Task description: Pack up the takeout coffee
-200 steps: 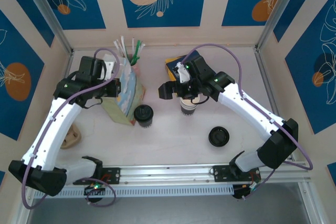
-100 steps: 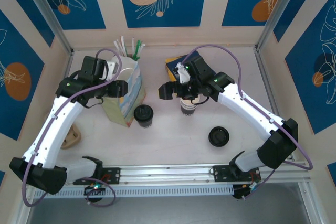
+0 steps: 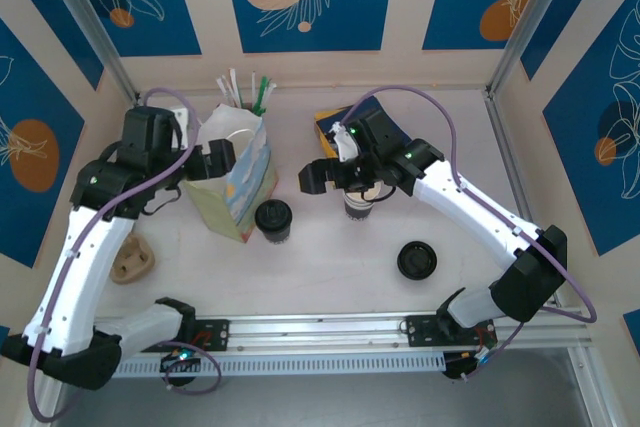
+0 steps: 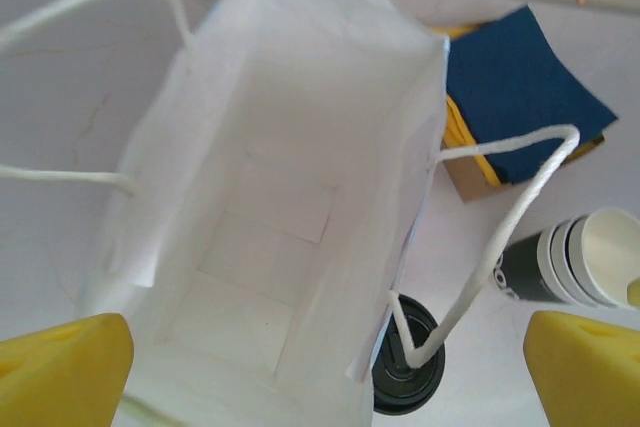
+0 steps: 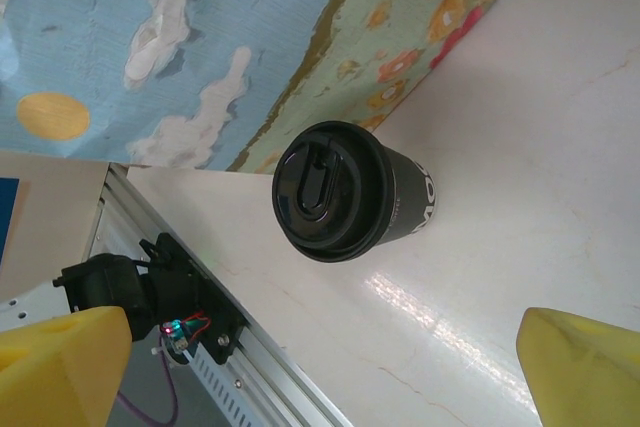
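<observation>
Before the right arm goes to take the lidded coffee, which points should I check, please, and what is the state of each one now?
1. Paper bag upright, mouth open: ok.
2. Room inside the bag: ok, the left wrist view shows nothing in it.
3. Takeout coffee upright, lid on: ok.
4. Right gripper fingers apart, holding nothing: ok.
5. Right gripper around the coffee: not ok, it hovers beside it, over the striped cup.
6. Left gripper out of the bag mouth: cannot tell; it hangs open at the rim.
</observation>
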